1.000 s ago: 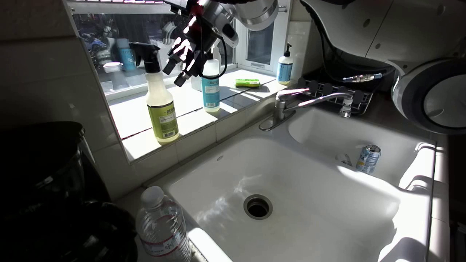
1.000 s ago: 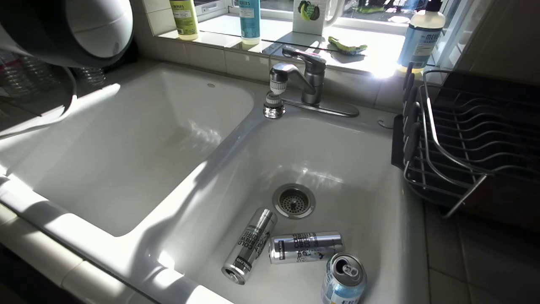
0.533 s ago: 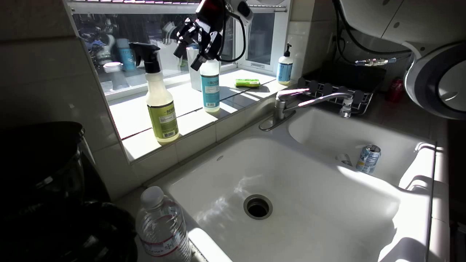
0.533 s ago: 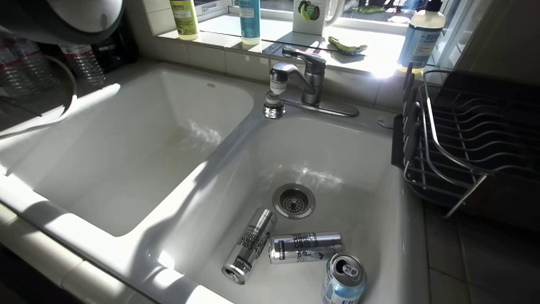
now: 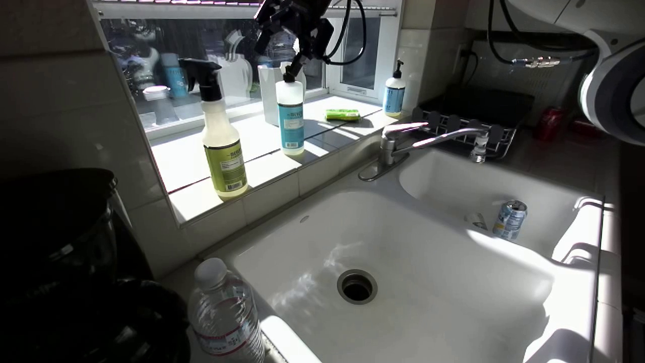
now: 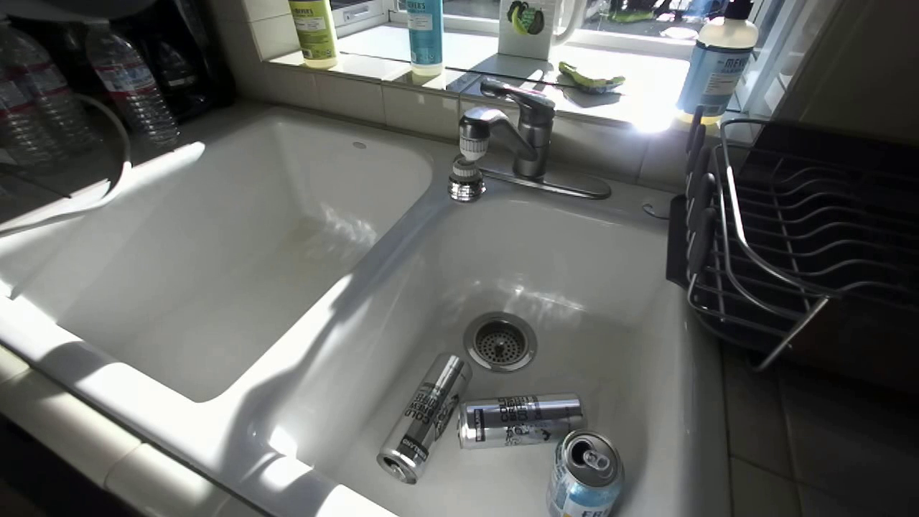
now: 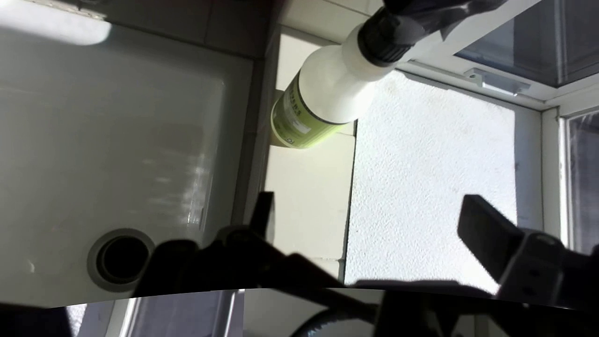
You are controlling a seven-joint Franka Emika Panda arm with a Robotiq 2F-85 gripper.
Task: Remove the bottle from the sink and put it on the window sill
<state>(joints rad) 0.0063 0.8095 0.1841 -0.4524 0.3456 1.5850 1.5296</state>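
The bottle (image 5: 225,161) has a yellow-green label and liquid, a translucent upper part and a black trigger top. It stands upright on the white window sill (image 5: 257,146), near the sill's front edge. It also shows in an exterior view (image 6: 314,32), its top cut off, and in the wrist view (image 7: 304,112), beyond the fingers. The white sink (image 5: 428,282) lies below the sill; no bottle is in it. My gripper (image 5: 278,58) is open and empty above the sill, apart from the bottle. In the wrist view its spread fingers (image 7: 369,208) have only sill between them.
A teal-labelled bottle (image 5: 292,123) stands on the sill under my gripper, with a white pitcher (image 6: 528,29), a green item (image 5: 342,115) and a blue-labelled pump bottle (image 5: 394,96). The faucet (image 5: 387,146) rises behind the sink. Cans (image 6: 423,420), a rack (image 6: 775,230) and water bottles (image 5: 221,312) are around.
My gripper has moved up and to the right in an exterior view, away from the green bottle, staying open. The arm's large link has also drawn back. The bottles have not moved.
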